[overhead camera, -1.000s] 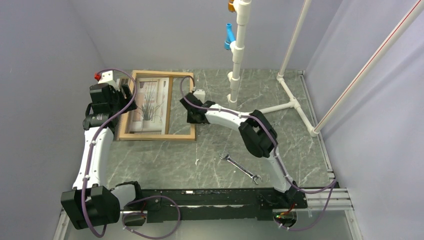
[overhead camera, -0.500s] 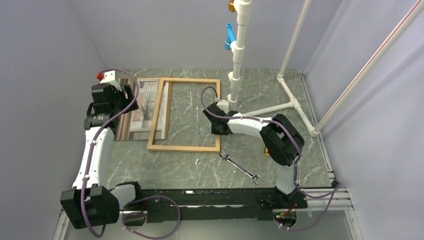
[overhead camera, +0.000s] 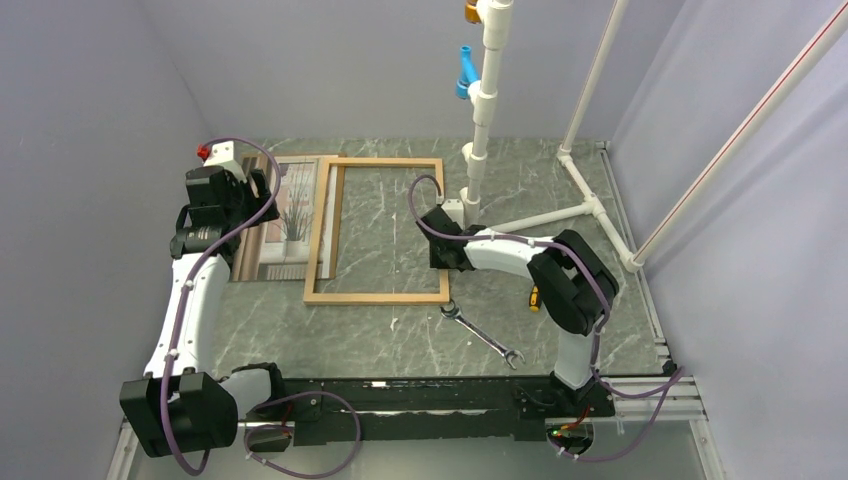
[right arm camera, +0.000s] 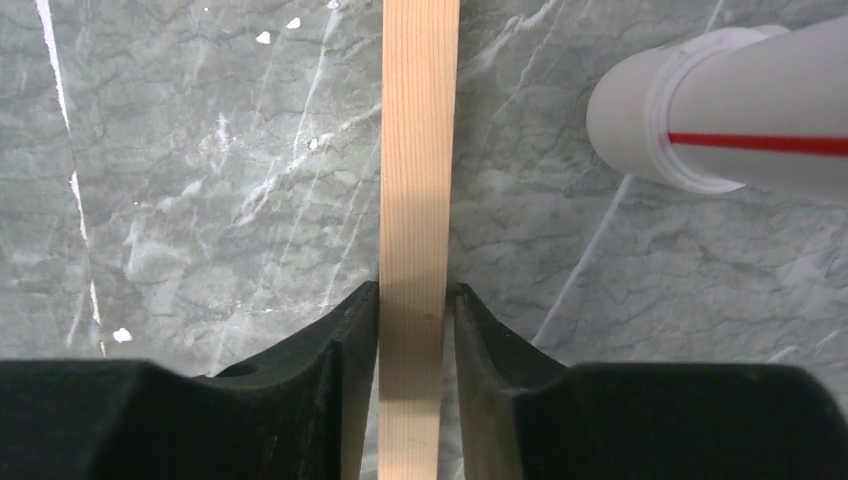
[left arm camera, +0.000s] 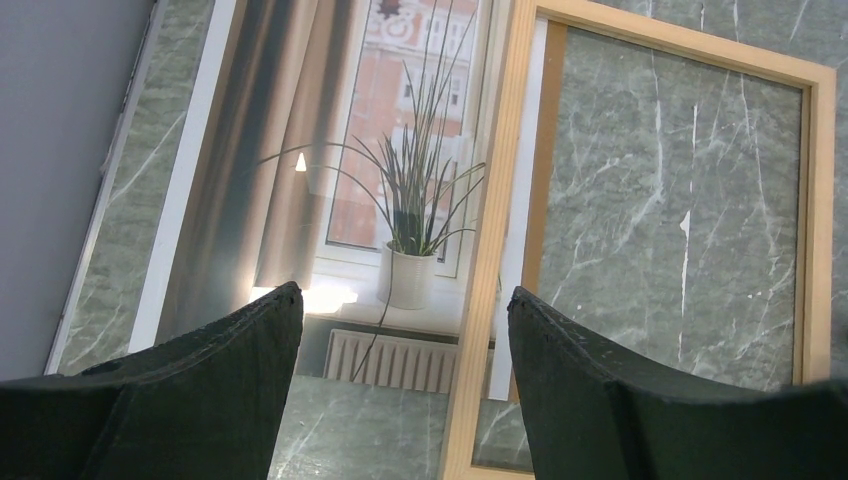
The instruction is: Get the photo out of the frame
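Since a second ago the frame [overhead camera: 375, 297] has slid to the right, off most of the photo [overhead camera: 285, 215], with the right gripper [right arm camera: 415, 300] moving along with it; the photo has stayed where it was.

Left of the frame, the left gripper [left arm camera: 405, 300] hangs over the near part of the photo with its jaws spread wide and nothing between them; the photo lies flat on the table [overhead camera: 400, 340], most of it left of the frame, with only its right edge tucked under the frame's left strip; the frame lies flat too, bare table showing through its opening; the right gripper has loosened around the frame's right strip, a finger on each side of the wood; a wrench [overhead camera: 483, 336] lies just off the frame's near right corner, not touching it; a white pipe stand [overhead camera: 480, 120] rises just beyond the frame's far right corner.
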`<state>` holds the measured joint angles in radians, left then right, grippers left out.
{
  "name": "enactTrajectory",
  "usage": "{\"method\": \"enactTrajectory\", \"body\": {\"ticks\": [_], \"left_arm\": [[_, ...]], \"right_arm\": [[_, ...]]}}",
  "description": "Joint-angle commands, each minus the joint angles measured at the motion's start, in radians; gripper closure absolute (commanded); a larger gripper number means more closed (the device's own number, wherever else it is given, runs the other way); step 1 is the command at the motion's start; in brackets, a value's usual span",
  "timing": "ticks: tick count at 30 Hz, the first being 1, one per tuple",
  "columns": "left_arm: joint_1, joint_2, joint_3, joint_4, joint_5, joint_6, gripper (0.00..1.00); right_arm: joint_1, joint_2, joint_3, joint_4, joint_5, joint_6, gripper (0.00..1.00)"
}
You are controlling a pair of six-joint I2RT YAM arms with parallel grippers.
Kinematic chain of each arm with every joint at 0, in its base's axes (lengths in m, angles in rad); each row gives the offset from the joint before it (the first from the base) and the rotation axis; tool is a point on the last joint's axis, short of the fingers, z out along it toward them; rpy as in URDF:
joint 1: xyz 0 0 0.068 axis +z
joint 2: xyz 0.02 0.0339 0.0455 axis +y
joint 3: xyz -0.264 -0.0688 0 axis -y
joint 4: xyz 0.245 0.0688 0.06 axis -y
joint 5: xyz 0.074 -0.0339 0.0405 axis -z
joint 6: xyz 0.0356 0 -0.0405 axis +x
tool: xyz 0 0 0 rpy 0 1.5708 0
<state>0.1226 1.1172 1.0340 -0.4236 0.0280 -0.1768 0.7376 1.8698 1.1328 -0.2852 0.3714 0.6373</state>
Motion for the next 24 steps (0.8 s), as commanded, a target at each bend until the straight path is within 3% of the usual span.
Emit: {"method": "enactTrajectory", "body": {"ticks": [1, 7, 10, 24], "left_arm": [[-0.003, -0.004, 0.0, 0.038, -0.001, 0.017, 0.22], [-0.003, 0.01, 0.008, 0.03, 0.004, 0.019, 0.22], [-0.003, 0.007, 0.001, 0.035, 0.003, 0.017, 0.22], [-0.004, 0.021, 0.009, 0.029, 0.01, 0.02, 0.22]], "right_arm": [[-0.038, -0.051, 0.02, -0.013, 0.004, -0.058, 0.57], [-0.036, -0.073, 0.039, -0.015, -0.01, -0.097, 0.45], [-0.035, -0.051, 0.051, -0.022, 0.008, -0.097, 0.45], [-0.071, 0.065, 0.029, 0.058, 0.155, 0.022, 0.81]]}}
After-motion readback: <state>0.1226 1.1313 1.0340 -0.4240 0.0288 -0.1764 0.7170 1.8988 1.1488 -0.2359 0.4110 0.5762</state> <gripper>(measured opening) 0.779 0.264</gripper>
